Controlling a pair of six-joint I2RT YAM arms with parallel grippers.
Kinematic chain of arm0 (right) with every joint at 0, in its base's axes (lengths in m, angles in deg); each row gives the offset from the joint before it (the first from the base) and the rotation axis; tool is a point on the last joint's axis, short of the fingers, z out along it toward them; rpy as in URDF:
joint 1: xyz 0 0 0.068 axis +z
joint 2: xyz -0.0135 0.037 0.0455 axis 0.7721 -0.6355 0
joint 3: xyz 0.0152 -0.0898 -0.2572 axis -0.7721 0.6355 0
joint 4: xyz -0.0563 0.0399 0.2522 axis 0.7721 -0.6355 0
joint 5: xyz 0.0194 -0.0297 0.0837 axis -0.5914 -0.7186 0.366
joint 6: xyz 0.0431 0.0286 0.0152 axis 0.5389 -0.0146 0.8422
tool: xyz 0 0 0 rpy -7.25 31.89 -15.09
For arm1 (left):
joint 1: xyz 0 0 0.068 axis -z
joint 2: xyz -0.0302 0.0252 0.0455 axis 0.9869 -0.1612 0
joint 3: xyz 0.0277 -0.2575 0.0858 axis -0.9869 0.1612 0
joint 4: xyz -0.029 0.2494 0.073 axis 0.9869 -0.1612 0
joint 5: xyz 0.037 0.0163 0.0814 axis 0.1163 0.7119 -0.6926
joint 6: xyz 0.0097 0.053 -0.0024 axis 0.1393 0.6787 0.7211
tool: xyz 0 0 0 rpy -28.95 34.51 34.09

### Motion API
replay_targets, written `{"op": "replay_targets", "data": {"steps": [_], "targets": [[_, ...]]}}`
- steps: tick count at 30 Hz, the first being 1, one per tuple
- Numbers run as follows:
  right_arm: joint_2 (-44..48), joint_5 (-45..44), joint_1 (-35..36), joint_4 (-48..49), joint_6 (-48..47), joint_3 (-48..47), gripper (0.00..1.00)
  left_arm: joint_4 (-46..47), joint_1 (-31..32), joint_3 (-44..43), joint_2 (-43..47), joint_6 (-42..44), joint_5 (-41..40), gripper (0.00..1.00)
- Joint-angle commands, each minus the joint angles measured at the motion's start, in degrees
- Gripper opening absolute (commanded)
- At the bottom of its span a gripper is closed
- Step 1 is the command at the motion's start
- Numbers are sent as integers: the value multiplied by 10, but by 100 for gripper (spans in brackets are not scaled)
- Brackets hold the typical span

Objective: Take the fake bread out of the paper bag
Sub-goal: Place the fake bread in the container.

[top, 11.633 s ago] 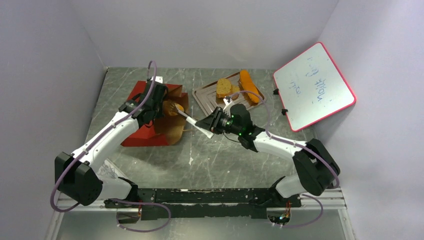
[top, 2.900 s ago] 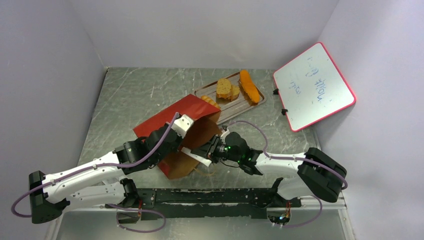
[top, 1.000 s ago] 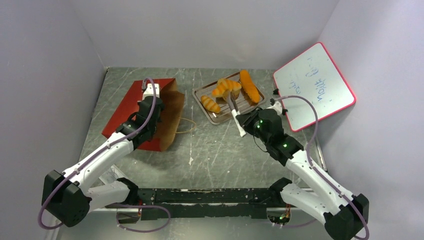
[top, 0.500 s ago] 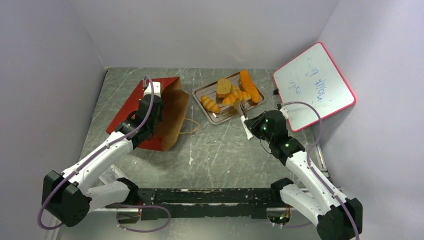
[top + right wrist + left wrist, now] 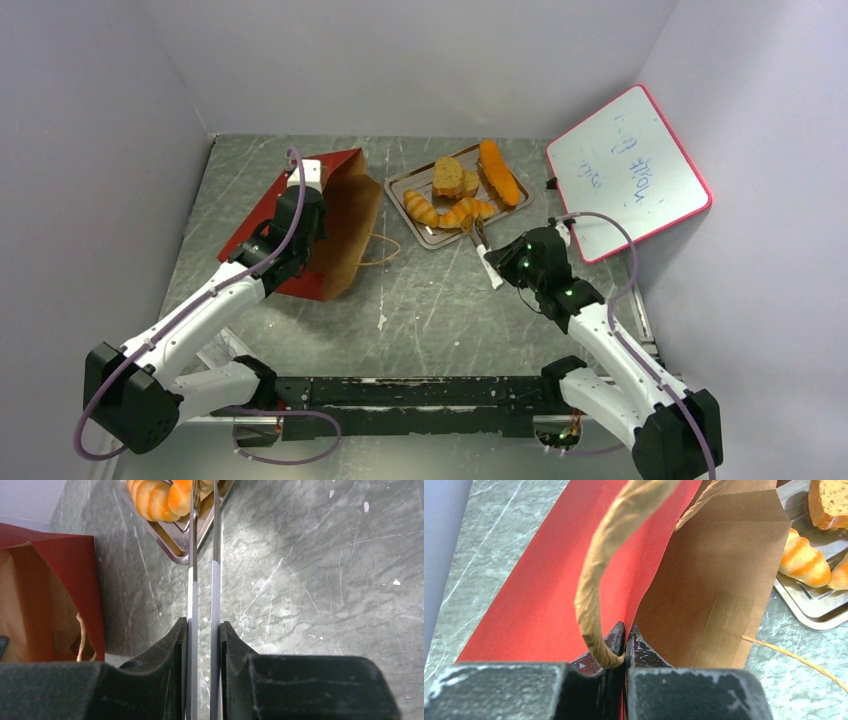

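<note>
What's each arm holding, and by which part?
Left gripper: jaws shut on the paper bag's red wall at its mouth. Right gripper: jaws squeeze tongs by the handles; tips pinch a ridged roll at the tray.

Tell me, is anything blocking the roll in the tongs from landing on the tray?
Nothing visible does. The tongs in the right gripper hold the roll right at the tray, beside another roll.

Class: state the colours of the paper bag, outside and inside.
The paper bag is red outside, kraft brown inside; clearest in the left wrist view.
</note>
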Motion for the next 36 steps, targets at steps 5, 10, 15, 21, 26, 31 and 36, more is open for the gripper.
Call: {"op": "replay_targets", "data": {"steps": [5,10,15,21,26,31,36], "targets": [[-11,14,-10,47,7,11,24,20,-4,-17,3,5,17,7],[-3,14,-15,37,4,10,40,30,-4,-10,0,9,20,7],[3,14,-16,30,3,7,42,33,-4,-9,-6,11,23,7],[23,16,-16,11,6,4,42,37,-4,-5,-7,12,24,7],[44,18,-16,-6,10,7,41,36,-4,-2,-7,13,25,7],[66,18,-16,-22,10,4,41,34,-4,-2,-8,12,26,7],[92,21,-16,-41,12,0,40,33,-4,2,-9,15,24,7]]}}
